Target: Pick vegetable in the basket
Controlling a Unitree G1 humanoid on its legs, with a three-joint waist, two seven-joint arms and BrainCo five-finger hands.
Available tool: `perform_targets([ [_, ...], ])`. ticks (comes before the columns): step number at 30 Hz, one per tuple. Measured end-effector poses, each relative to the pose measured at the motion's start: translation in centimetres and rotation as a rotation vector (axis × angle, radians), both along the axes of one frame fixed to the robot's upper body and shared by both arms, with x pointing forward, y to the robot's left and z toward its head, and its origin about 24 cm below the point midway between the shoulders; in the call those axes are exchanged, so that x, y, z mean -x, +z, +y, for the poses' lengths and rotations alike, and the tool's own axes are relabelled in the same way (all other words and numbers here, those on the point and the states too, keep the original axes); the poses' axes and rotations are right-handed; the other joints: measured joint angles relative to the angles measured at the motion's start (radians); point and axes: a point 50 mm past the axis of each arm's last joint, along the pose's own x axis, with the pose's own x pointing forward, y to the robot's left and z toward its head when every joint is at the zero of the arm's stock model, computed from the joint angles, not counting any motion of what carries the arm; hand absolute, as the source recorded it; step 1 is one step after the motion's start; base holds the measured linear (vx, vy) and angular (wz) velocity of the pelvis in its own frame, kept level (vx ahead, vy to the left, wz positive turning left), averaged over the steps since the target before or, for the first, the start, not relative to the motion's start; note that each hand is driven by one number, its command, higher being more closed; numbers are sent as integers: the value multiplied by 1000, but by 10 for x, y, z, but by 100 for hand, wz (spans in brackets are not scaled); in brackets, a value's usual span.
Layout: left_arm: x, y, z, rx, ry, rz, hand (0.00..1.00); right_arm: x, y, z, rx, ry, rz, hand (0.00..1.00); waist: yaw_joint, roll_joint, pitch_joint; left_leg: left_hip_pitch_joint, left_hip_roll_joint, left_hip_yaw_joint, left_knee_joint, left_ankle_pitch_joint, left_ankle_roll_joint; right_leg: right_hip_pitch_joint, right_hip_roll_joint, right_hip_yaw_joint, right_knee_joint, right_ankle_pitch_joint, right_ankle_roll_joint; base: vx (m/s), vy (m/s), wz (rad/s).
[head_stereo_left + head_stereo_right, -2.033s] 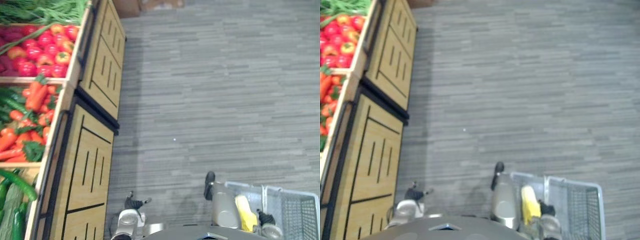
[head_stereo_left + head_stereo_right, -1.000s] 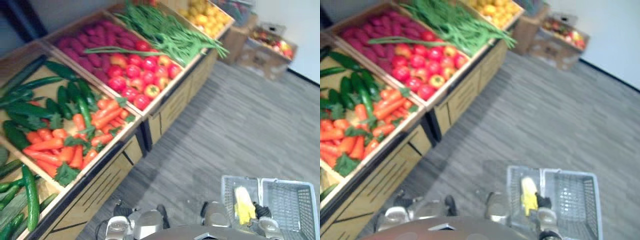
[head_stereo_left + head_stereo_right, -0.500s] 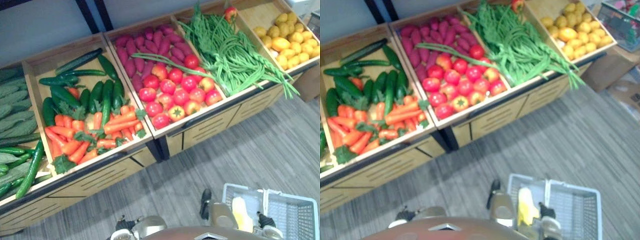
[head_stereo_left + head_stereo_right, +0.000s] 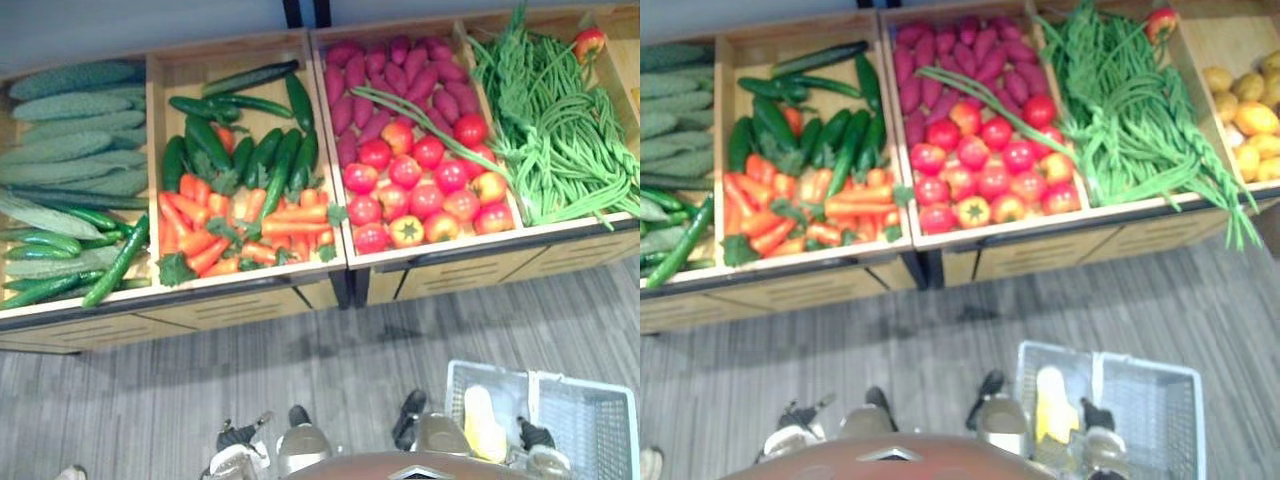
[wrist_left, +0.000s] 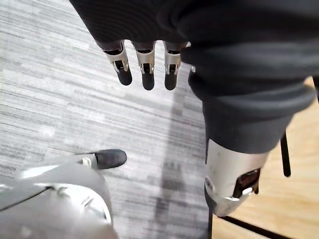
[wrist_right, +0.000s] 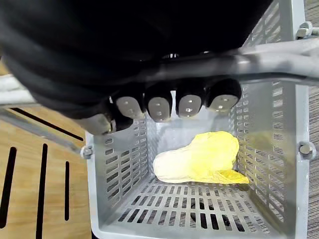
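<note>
- Right wrist view, nearest: right hand (image 6: 169,102) with fingers curled tight round the grey handle (image 6: 259,62) of the basket (image 6: 117,169), dark tips side by side under the bar.
- Just below that grip, inside the slotted grey basket: a pale yellow-white cabbage (image 6: 199,157), lying on its side on the basket floor, towards the far wall.
- Left wrist view: left hand (image 5: 144,59) hanging over the grey striped floor (image 5: 60,99), fingers open and spread apart, holding nothing and touching nothing.
- From the head views: same basket (image 4: 585,420) at near right, low beside the body, with the cabbage (image 4: 483,425) in its left part.
- Beyond a strip of bare floor: wooden display stand (image 4: 250,305) running left to right, divided into open crates.
- Far left crate: pale green gourds (image 4: 70,130) at the far end, slim dark cucumbers (image 4: 110,265) at the near end.
- Next crate to the right: carrots (image 4: 240,230) heaped near, thicker dark cucumbers (image 4: 250,150) behind them.
- Next crate: red tomatoes (image 4: 420,190) near, purple sweet potatoes (image 4: 385,70) far.
- Further right: long green beans (image 4: 555,130) filling their section, some ends trailing over the near edge.
- Far right crate: yellow fruit (image 4: 1245,120), kind not clear.
</note>
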Motion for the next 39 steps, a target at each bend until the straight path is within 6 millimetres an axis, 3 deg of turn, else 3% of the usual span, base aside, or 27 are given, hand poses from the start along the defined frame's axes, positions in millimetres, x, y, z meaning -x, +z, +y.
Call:
perform_targets([
  [4,-16,26,35,-164,213,-147,0,0,1,-1,10,-9,-6,100,1,8,-1,0,-20,-2,-12,-21,4,-1,-7,19,-35,29,13,-98,72,-5],
  [6,-32,51,53,-323,262,-244,0,4,1,-2,23,-17,4,100,1,21,-5,-1,-12,-6,-13,-61,-1,-1,3,20,-44,35,15,-97,49,-2],
  [8,-49,91,71,-595,287,-331,0,11,-1,3,27,-18,13,100,2,15,-13,-15,-22,-9,-5,-75,6,4,-1,36,-66,51,19,-120,57,1],
  [14,-72,166,82,-1005,296,-496,0,30,-3,7,47,-15,52,100,-7,28,-46,-18,-34,-18,4,-83,8,14,-3,62,-91,64,25,-11,19,3],
  [17,-82,183,79,-1083,251,-550,0,32,-3,5,55,4,61,100,-7,35,-59,-15,-30,-13,4,-82,1,13,3,72,-92,72,27,52,-3,-6],
  [22,-115,205,69,-1225,-72,-611,0,23,1,-2,84,85,56,100,-10,42,-64,3,-29,2,4,-88,0,10,8,98,-92,72,27,48,-3,-11],
  [26,-135,214,63,-1218,-359,-674,0,14,4,-5,93,116,35,100,-11,43,-63,0,-31,32,9,-99,-1,-17,9,132,-90,78,23,16,2,-24],
  [31,-157,217,75,-1228,-723,-591,0,-2,11,-14,118,204,7,100,-38,63,-51,0,-33,60,22,-114,-2,-45,12,183,-90,90,24,-1,-14,-29],
  [35,-180,221,68,-1260,-1033,-521,0,-12,15,-17,138,232,-27,100,-43,67,-40,-11,-32,92,24,-118,-6,-79,17,217,-89,98,20,-18,-25,-25],
  [37,-185,222,67,-1263,-1122,-494,0,-19,17,-17,143,245,-46,100,-62,68,-28,-23,-31,95,27,-118,-6,-93,19,222,-89,102,17,-16,-39,-14],
  [39,-188,224,67,-1263,-1207,-456,0,-23,19,-16,144,254,-60,100,-63,68,-15,-21,-29,115,28,-121,-10,-104,24,242,-89,105,15,-9,-35,-26],
])
